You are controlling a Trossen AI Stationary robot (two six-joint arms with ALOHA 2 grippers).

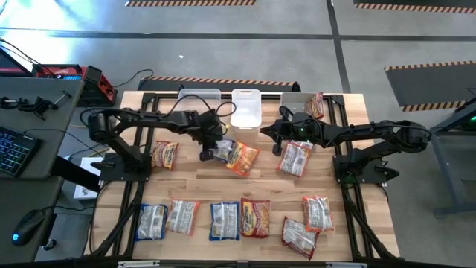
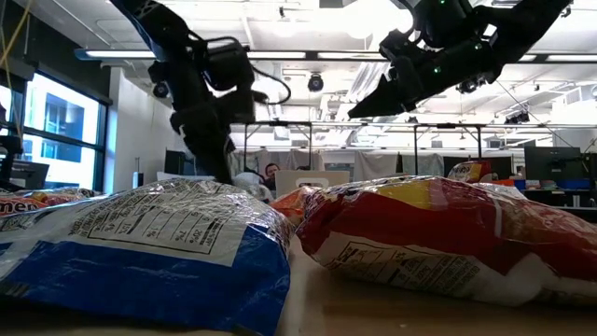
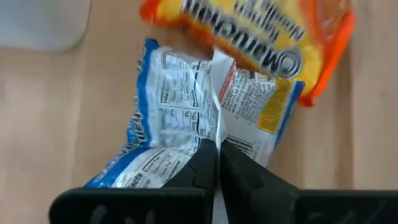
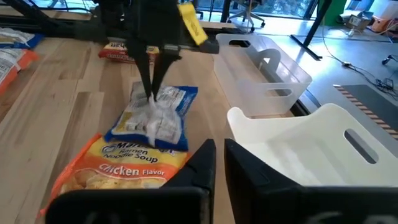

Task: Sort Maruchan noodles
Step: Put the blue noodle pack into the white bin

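Note:
A blue-and-white noodle packet lies near the table's middle, printed back up. It shows in the left wrist view and the right wrist view. One end meets an orange chicken-flavour packet. My left gripper stands over the blue packet and is shut on it. My right gripper hangs slightly open and empty above the table, beside the white bin. Its fingers show in the right wrist view. My left gripper pinches the raised back seam of the blue-and-white packet between its two fingers, about the middle of the packet. The fingers point down from above. The packet lies on the table, its film bunched up at the fingers.
A clear bin and the white bin stand at the far edge, with a packet farther right. An orange packet lies left and a pink-and-white one right. Several packets lie along the near edge.

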